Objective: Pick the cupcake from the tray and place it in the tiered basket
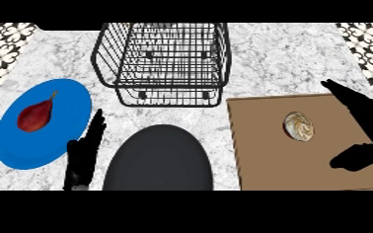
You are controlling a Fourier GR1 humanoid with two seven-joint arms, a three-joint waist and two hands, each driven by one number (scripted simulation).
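The counter [291,59] is veined in white and grey. The basket [226,54] is formed of black wire grid. Left of the basket a blue plate [65,94] is seen, bearing a dark red pear [36,116]; in front of the basket, a charcoal plate [159,160]. Right of it the tray [270,163] is brown, the cupcake [299,126] swirled cream and tan.

Both robot hands [84,153] [351,102] open
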